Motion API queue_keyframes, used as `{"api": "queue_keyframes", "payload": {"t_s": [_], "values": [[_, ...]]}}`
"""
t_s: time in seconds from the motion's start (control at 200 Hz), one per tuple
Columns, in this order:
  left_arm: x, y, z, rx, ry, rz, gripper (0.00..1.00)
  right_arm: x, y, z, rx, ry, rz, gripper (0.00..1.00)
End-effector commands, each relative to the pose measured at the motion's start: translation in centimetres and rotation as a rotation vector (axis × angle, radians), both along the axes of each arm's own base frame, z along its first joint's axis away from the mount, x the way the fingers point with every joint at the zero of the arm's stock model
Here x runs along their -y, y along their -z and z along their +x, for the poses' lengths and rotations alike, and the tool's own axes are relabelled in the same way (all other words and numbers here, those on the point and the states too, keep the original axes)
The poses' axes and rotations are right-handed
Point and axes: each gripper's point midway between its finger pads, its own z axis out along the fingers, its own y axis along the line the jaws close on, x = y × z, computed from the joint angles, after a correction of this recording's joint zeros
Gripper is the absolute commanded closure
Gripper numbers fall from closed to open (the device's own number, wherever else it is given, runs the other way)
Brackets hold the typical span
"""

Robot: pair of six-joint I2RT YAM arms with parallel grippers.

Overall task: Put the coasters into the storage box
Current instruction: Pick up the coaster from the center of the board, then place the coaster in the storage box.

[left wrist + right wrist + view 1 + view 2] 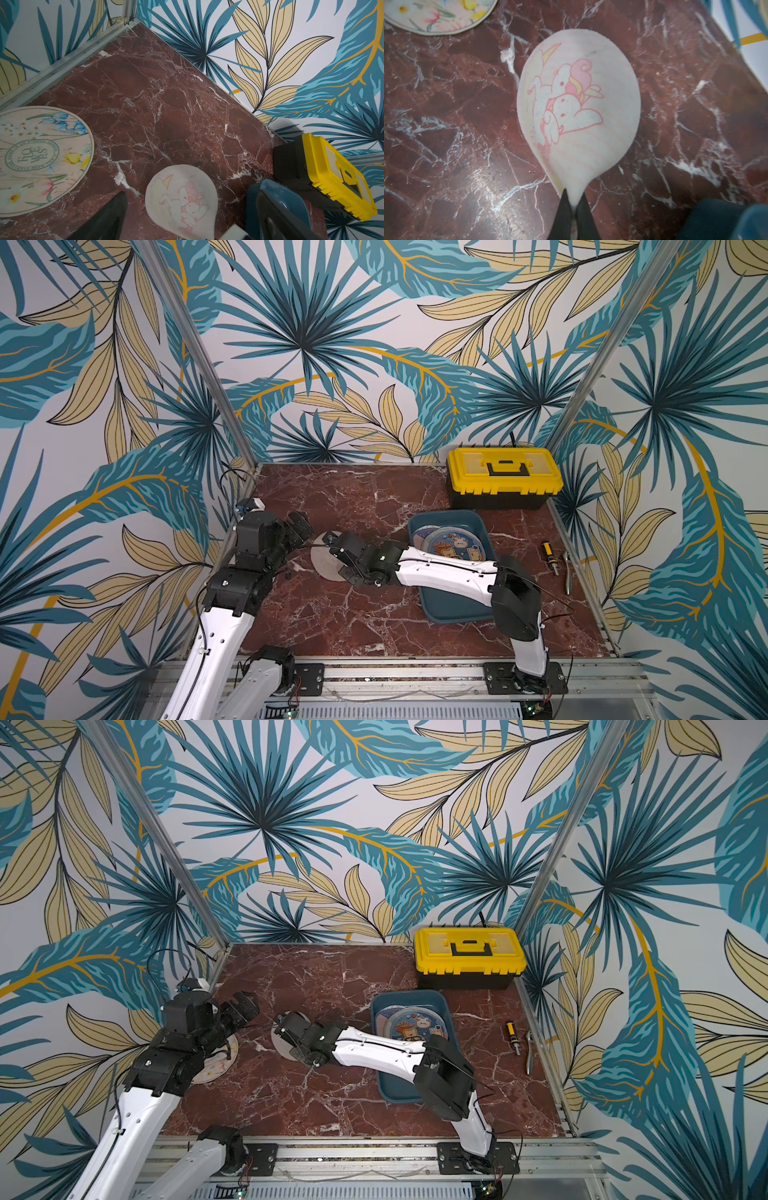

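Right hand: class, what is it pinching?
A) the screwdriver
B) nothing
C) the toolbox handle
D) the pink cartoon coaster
D: in the right wrist view the right hand is shut on the edge of the pink coaster, which puckers where it is pinched.

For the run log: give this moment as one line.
right gripper: shut on unicorn coaster, at its edge | left gripper: open, empty | floral coaster: on table | storage box: coasters inside
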Motion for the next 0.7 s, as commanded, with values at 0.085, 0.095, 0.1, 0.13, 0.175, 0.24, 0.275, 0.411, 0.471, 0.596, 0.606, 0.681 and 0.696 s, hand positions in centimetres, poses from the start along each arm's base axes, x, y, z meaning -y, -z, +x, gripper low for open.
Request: {"api": "queue_keyframes", "payload": {"t_s": [0.085,0.095,0.1,0.13,0.175,0.24,0.275,0.411,0.471,0.596,0.606,0.681,0.696], "values": [[-1.0,-0.4,2.2,0.017,-0.03,-0.007,0.02,4.1,-4.5,1.6,0.071,0.115,0.026,1.0],[-1.1,-0.3,2.3,0.014,-0.031,-0.009,0.02,4.3,-4.8,1.7,0.074,0.12,0.027,1.0],[-1.1,-0.2,2.4,0.013,-0.031,-0.011,0.02,4.4,-4.9,1.7,0.076,0.123,0.029,1.0],[-1.3,0.1,2.7,0.004,-0.035,-0.022,0.01,4.9,-5.5,1.9,0.087,0.134,0.031,1.0],[-1.6,0.6,2.9,-0.006,-0.048,-0.031,0.02,5.9,-6.3,2.2,0.099,0.155,0.03,1.0],[-2.4,1.4,3.1,-0.027,-0.074,-0.034,0.02,7.4,-7.3,2.7,0.107,0.19,0.035,1.0],[-2.8,1.8,3.2,-0.038,-0.088,-0.033,0.01,8.2,-7.7,2.9,0.108,0.209,0.037,1.0],[-4.0,3.4,3.2,-0.074,-0.114,-0.069,0.01,11.6,-9.1,4.0,0.097,0.299,0.064,1.0],[-4.6,4.1,3.1,-0.09,-0.135,-0.07,0.01,13.3,-9.7,4.4,0.104,0.341,0.071,1.0],[-5.7,5.8,2.5,-0.141,-0.17,-0.068,0.01,16.8,-10.7,5.1,0.103,0.425,0.087,1.0],[-5.7,5.9,2.5,-0.143,-0.171,-0.07,0.01,17.1,-10.8,5.1,0.103,0.43,0.089,1.0],[-6.0,6.6,2.3,-0.158,-0.181,-0.081,0.01,19.1,-11.0,5.3,0.101,0.471,0.087,1.0],[-6.0,6.8,2.2,-0.162,-0.182,-0.081,0.0,19.4,-11.1,5.3,0.103,0.478,0.086,1.0]]}}
